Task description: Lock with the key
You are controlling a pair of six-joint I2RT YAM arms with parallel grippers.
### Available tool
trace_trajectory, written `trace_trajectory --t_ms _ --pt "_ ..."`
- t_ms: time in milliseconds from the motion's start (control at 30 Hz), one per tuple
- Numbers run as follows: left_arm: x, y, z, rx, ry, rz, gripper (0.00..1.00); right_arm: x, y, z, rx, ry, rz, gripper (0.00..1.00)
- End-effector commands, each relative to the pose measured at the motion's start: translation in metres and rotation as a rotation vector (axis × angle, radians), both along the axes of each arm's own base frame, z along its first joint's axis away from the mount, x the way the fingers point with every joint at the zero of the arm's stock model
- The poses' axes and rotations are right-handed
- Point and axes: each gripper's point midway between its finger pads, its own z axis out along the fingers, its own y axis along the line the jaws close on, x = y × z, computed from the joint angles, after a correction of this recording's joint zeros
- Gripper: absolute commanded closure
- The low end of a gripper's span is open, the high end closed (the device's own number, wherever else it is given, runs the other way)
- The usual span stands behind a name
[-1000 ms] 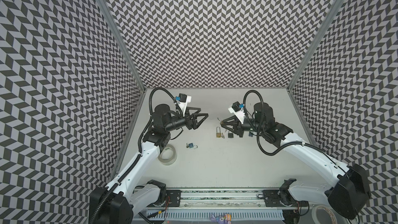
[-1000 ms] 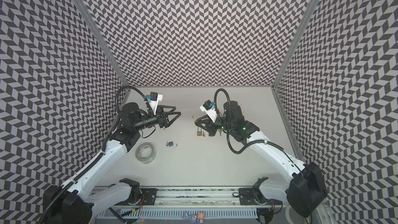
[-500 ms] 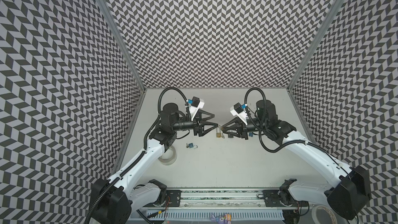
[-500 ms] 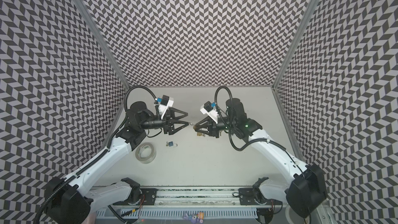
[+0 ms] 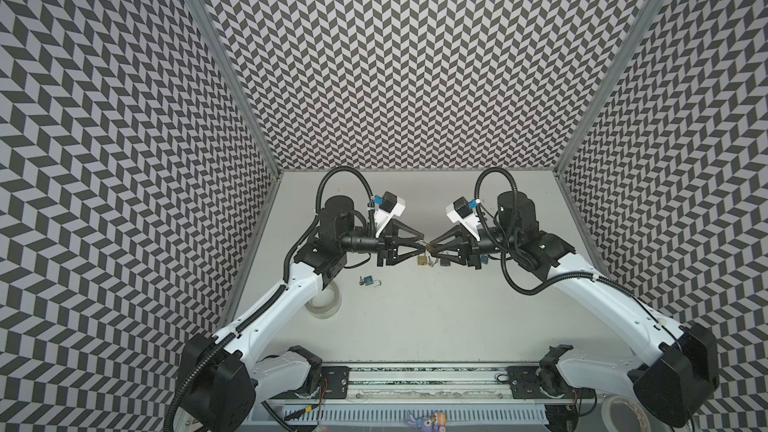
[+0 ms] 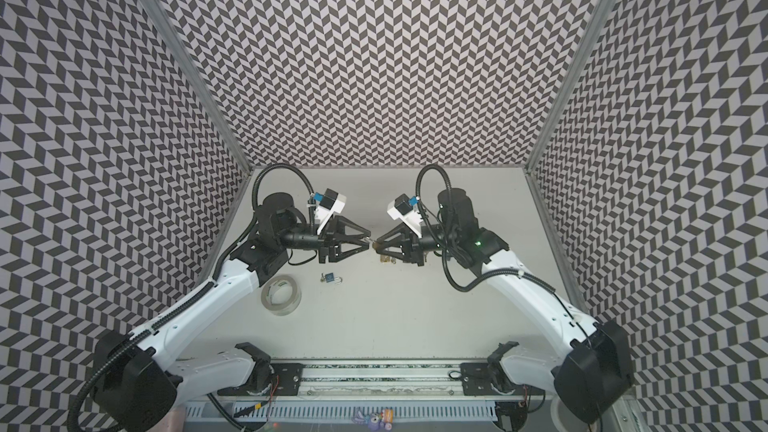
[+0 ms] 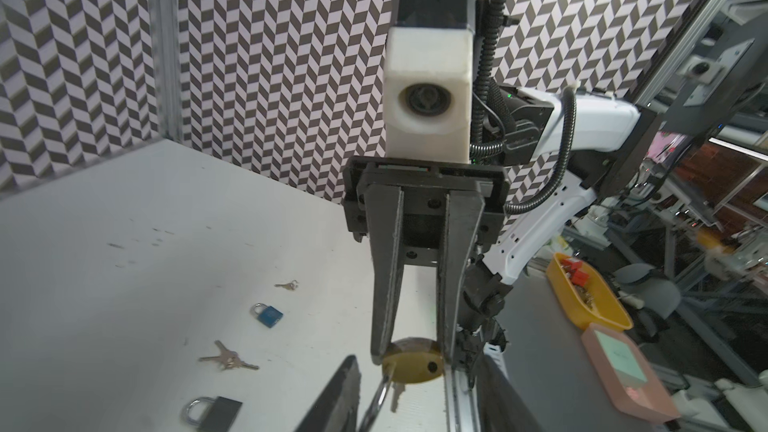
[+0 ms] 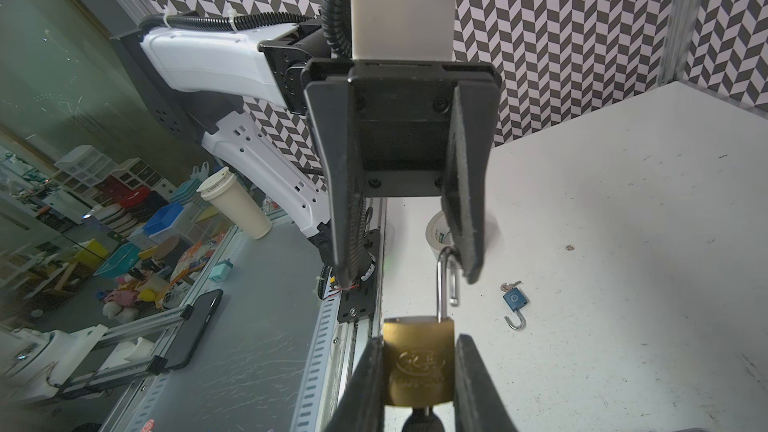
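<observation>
My right gripper (image 8: 419, 338) is shut on the body of a brass padlock (image 8: 417, 363), held above the table. Its steel shackle (image 8: 442, 284) is swung open and points at my left gripper (image 8: 409, 280). A dark key head (image 8: 419, 421) shows at the padlock's keyhole end. The left gripper (image 7: 415, 371) faces it with jaws apart. The shackle's loop rests against one of its fingers (image 8: 461, 222) and stands clear of the other. In both top views the two grippers (image 5: 423, 243) (image 6: 371, 243) meet tip to tip over the table's middle.
On the table lie an open blue padlock (image 5: 370, 281) (image 8: 515, 300), a tape roll (image 6: 280, 295), a shut blue padlock (image 7: 268, 314), loose keys (image 7: 228, 359), a black padlock (image 7: 212, 411) and a small brass padlock (image 5: 422, 260). Patterned walls close three sides.
My left arm has swung right to meet the right gripper, and its jaws have narrowed around the shackle. The right gripper has turned towards it, still holding the brass padlock.
</observation>
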Motion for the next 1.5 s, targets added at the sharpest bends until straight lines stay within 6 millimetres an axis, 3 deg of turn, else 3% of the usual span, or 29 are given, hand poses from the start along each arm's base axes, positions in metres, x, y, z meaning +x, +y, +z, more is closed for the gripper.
trace_trajectory --t_ms 0,300,400,567,767,833,900,967,1100,1467 --pt "-0.007 -0.001 0.010 -0.012 -0.035 -0.039 0.64 -0.009 -0.001 0.026 0.062 -0.094 0.052 1.00" --pt "-0.006 -0.002 0.009 -0.008 -0.034 -0.038 0.85 -0.009 -0.002 0.028 0.070 -0.103 0.042 1.00" --pt "-0.005 -0.002 0.010 -0.007 -0.038 -0.027 1.00 -0.008 -0.002 0.029 0.074 -0.107 0.041 1.00" --pt "-0.007 -0.001 0.025 -0.028 -0.055 -0.022 1.00 -0.015 -0.005 0.049 0.120 -0.149 0.048 1.00" --pt "-0.002 0.004 0.055 -0.105 -0.096 0.069 1.00 -0.017 -0.017 0.090 0.227 -0.280 -0.068 0.45" --pt "-0.003 0.006 0.067 -0.145 -0.102 0.083 1.00 -0.011 -0.025 0.103 0.277 -0.311 -0.165 0.35" --pt "-0.006 0.009 0.077 -0.186 -0.099 0.086 1.00 -0.005 -0.034 0.116 0.342 -0.309 -0.261 0.31" --pt "-0.009 0.011 0.085 -0.222 -0.106 0.085 1.00 -0.006 -0.040 0.125 0.410 -0.276 -0.265 0.30" --pt "-0.012 0.012 0.095 -0.261 -0.107 0.085 1.00 -0.024 -0.035 0.132 0.489 -0.187 -0.110 0.30" --pt "-0.026 0.008 0.122 -0.375 -0.100 0.050 1.00 -0.031 -0.028 0.134 0.494 -0.314 -0.114 0.35"
